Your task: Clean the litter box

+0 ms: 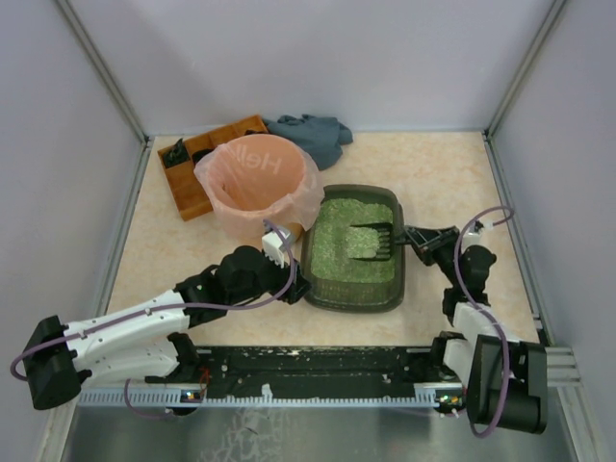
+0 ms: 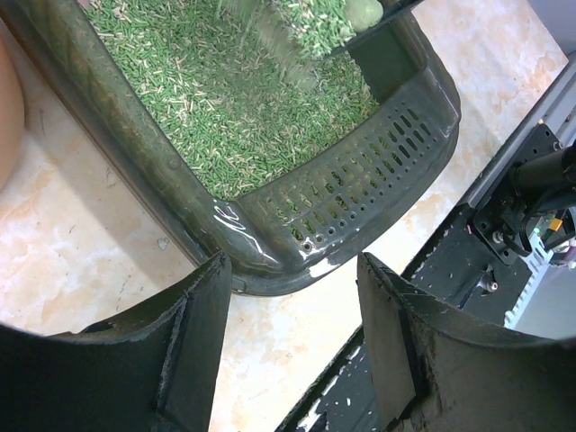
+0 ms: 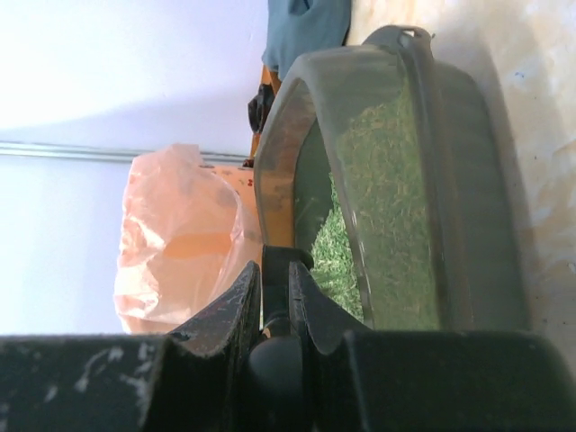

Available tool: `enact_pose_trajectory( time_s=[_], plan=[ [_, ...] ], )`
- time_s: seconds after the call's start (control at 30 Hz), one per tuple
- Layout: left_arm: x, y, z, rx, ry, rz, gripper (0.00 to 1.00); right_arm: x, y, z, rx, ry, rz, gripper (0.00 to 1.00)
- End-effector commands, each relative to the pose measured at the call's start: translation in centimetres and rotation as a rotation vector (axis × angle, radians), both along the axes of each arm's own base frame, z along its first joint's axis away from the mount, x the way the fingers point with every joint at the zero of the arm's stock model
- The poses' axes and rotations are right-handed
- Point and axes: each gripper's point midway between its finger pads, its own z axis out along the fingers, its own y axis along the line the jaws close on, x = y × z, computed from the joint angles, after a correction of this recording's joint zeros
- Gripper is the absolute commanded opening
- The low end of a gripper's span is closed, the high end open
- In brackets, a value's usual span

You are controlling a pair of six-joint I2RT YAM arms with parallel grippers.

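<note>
The litter box (image 1: 354,300) is a dark grey-green tray of pale green granules in the middle of the table. My right gripper (image 1: 423,241) is shut on the handle of a dark slotted scoop (image 1: 371,241), which it holds over the granules on the box's right side. In the right wrist view the fingers (image 3: 243,297) clamp the scoop handle (image 3: 277,355), with the box (image 3: 468,180) beyond. My left gripper (image 1: 294,284) is open and empty at the box's near-left corner. In the left wrist view (image 2: 292,315) the box's perforated rim (image 2: 360,171) lies just ahead, and granules fall from the scoop (image 2: 378,13).
A round pink-bagged bin (image 1: 258,183) stands against the box's far-left side. An orange compartmented tray (image 1: 192,164) and a grey cloth (image 1: 313,135) lie behind it. Grey walls enclose the table. The black rail (image 1: 318,361) runs along the near edge.
</note>
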Motion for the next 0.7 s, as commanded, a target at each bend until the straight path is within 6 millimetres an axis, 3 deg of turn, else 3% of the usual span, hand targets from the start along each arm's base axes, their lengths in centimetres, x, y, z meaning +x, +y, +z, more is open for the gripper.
enact_pose_trajectory(
  time_s=[0.0, 0.07, 0.17, 0.3, 0.43, 0.57, 0.6, 0.67],
  plan=[
    [0.2, -0.4, 1.5, -0.057, -0.009, 0.003, 0.63, 0.3, 2.0, 3.8, 0.016, -0.145, 0.068, 0.0],
    [0.3, -0.4, 1.5, -0.065, -0.015, 0.005, 0.63, 0.4, 2.1, 3.9, 0.006, -0.151, 0.077, 0.0],
    [0.3, -0.3, 1.6, -0.046, -0.012, 0.005, 0.63, 0.6, -1.1, 2.4, 0.066, -0.097, -0.061, 0.0],
    [0.2, -0.1, 1.2, -0.052, -0.012, 0.012, 0.64, 0.5, 2.8, 3.7, 0.016, -0.147, 0.09, 0.0],
    [0.1, -0.2, 1.0, -0.036, 0.004, 0.002, 0.63, 0.5, -0.8, 2.0, 0.085, -0.095, -0.064, 0.0],
    [0.1, -0.3, 0.5, -0.053, 0.003, 0.006, 0.63, 0.4, 3.4, 3.5, 0.028, -0.151, 0.098, 0.0],
    [0.1, -0.4, 0.6, -0.055, 0.001, 0.003, 0.63, 0.5, 2.9, 3.2, 0.027, -0.145, 0.078, 0.0],
    [0.1, -0.6, 0.8, -0.047, 0.005, -0.009, 0.63, 0.6, -0.1, 1.9, 0.068, -0.1, -0.042, 0.0]
  ],
)
